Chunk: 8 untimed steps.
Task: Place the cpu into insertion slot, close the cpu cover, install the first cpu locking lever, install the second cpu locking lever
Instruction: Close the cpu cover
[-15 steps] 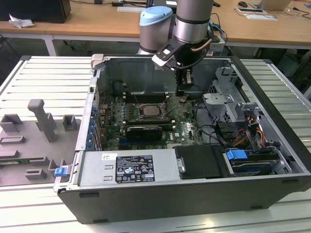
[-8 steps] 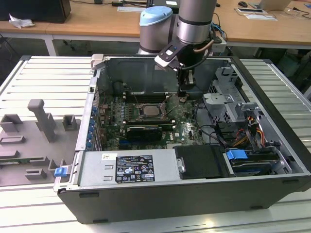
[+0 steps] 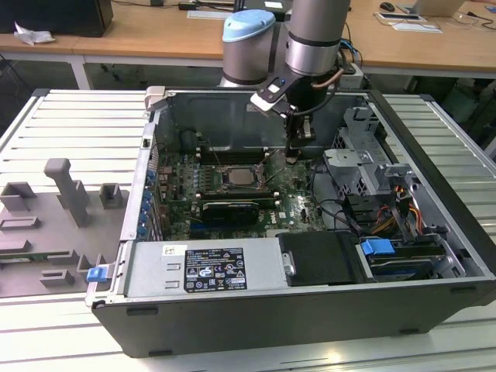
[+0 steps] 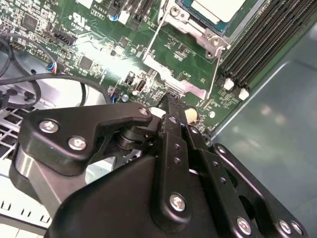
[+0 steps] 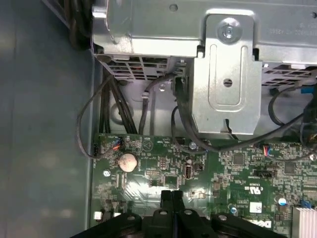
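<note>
CPU is sitting in the insertion slot, right in the middle of the green motherboard, pale metal face up. In the second wrist view the CPU cover stands open beside it, and a thin wire locking lever runs along one side of the frame. Black memory sticks sit just beside the socket.

The gripper hangs just off the slot on the exterior view's right, tips low over the board. Can't tell if they actually touch it. The jaws are pinched together with nothing between them, fingertips side by side.

Further out, the first wrist view has a coin cell battery and a silver drive cage with black cables running under it. The open computer case lies on a slatted counter.
</note>
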Tool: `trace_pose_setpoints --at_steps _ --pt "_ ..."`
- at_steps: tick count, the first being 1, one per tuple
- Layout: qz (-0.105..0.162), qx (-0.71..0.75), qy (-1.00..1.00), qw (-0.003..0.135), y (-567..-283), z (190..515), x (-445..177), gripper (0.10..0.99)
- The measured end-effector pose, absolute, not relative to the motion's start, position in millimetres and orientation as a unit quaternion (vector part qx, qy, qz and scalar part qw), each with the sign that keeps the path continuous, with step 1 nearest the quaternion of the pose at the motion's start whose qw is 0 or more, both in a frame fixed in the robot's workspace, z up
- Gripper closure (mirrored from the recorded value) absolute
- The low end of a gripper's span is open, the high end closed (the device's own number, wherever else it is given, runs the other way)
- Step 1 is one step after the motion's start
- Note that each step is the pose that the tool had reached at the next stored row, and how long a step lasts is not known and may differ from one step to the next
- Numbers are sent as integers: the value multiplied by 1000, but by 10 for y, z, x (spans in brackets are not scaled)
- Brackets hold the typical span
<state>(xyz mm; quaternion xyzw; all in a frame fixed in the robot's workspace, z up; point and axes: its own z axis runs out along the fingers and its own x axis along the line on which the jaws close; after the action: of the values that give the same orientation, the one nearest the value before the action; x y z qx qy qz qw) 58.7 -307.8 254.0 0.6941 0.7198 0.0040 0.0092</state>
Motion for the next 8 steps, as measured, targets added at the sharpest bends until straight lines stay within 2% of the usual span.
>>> trace_pose_setpoints --at_steps 8 --pt "2 694 720 7 -3078 2505 375 980"
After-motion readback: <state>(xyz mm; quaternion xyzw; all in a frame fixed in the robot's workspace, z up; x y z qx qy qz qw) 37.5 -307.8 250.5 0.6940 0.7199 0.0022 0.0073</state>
